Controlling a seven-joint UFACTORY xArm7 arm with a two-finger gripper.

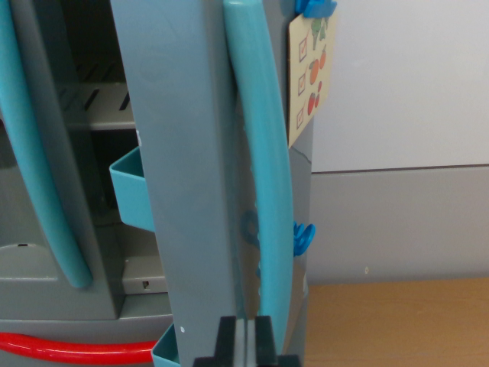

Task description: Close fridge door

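A grey toy fridge fills the wrist view's left and middle. Its right door [183, 191] stands open, edge-on to me, with a long teal handle [267, 176] down its front. A teal door bin [131, 191] juts from its inner side. Behind it the fridge's interior shelf [107, 103] shows. My gripper [246, 340] is at the bottom edge of the view, right against the door's lower part beside the handle. Its black fingers [226, 340] are shut, their pads meeting with nothing between them.
The other door with its teal handle [38, 168] is at the wrist view's left. A red drawer handle [76, 350] runs below. A picture card [312, 76] and blue clips [304, 237] hang on the fridge's side. A wooden tabletop [397, 321] and a pale wall lie to the right.
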